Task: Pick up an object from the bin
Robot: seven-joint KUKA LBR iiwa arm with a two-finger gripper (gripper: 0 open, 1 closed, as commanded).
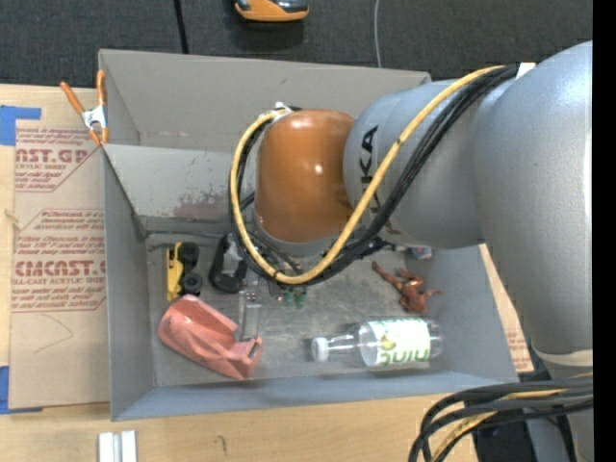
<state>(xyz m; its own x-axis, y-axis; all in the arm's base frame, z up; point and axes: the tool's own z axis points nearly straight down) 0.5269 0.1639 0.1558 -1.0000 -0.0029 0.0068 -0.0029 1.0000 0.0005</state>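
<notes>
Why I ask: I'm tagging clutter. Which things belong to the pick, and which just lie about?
Job in hand: the pincer; the pink lump right by it, probably its target; the bin.
Lying about: clear bottle; brown toy; yellow-and-black tool.

The bin [127, 258] is grey sheet metal, matt, with scuffs and rusty stains on its back wall. The cover [303, 176] on the wrist is smooth, glossy orange with a bright highlight. The arm [539, 142] has a smooth, satin grey shell, and its yellow and black cables [235, 195] look rubbery. The bottle [385, 343] is clear, shiny plastic with a paper-like label. The pink lump [202, 335] looks soft, matt and creased. The red-brown figure [409, 290] and the yellow tool [174, 266] look like plastic. The table [289, 436] has a pale wood finish.
</notes>
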